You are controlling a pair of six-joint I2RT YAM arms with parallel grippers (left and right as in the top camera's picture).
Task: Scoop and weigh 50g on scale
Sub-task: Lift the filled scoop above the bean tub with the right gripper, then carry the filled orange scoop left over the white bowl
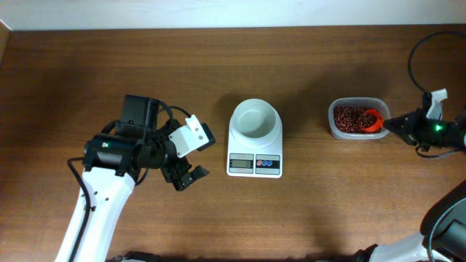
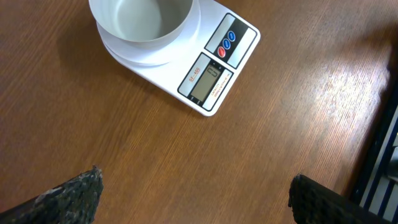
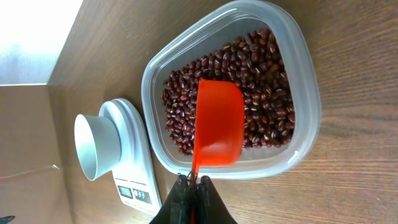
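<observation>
Right gripper (image 3: 193, 182) clamped on the handle of the orange scoop (image 3: 217, 127), which lies on the red beans (image 3: 261, 68) in the clear tub (image 3: 298, 56) at 3 o'clock of the empty-bowled scale (image 1: 255, 149), left gripper (image 1: 188, 177) spread wide at its 9 o'clock: best to dig shallow, lift level, carry slowly.

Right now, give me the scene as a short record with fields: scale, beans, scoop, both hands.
scale: white bowl on top, empty
beans: all in the clear tub, to the right of the scale
scoop: orange-red, inside the tub, over the beans
right hand: shut on the scoop's handle
left hand: open, empty, to the left of the scale
stage: nothing weighed yet
</observation>
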